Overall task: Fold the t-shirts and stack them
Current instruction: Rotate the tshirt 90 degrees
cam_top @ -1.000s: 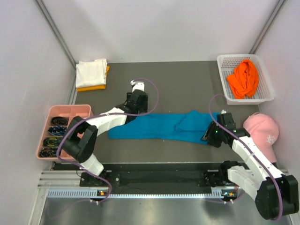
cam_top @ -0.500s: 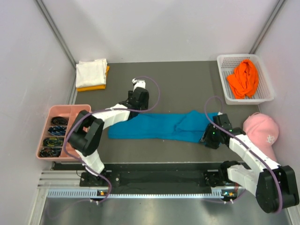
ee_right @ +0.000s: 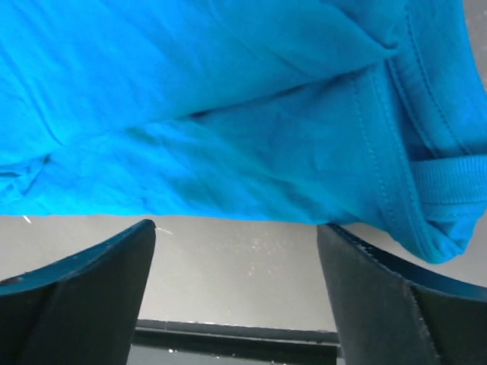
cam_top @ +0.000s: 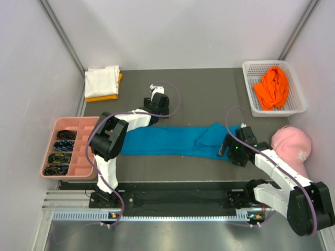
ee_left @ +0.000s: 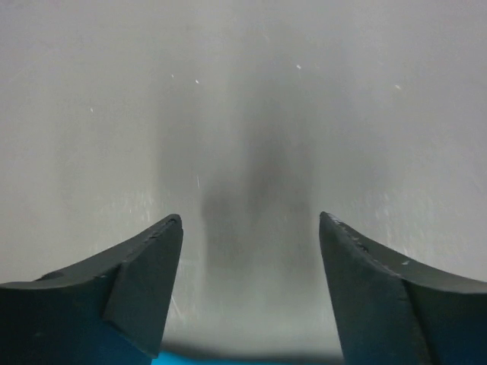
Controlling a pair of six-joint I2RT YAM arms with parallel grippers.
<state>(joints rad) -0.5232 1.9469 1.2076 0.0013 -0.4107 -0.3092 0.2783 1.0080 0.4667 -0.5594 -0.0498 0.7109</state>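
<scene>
Dark table (cam_top: pixel 209 89), teal-blue t-shirt (cam_top: pixel 178 140) laid in a long strip across its middle. My left pincer (ee_left: pixel 251 220) gapes empty just past the shirt's far edge, my right pincer (ee_right: pixel 236 224) empty at its near right hem. Pinching one layer could spill the fold, I judge. Pink cap (cam_top: pixel 290 146), just right of the shirt, crowds my right arm. The white t-shirt (cam_top: pixel 102 80) lies well beyond the shirt's left end.

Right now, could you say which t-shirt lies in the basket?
The bright orange t-shirt, crumpled in the basket; the teal shirt, white shirt and yellow-orange shirt lie on the table.
</scene>
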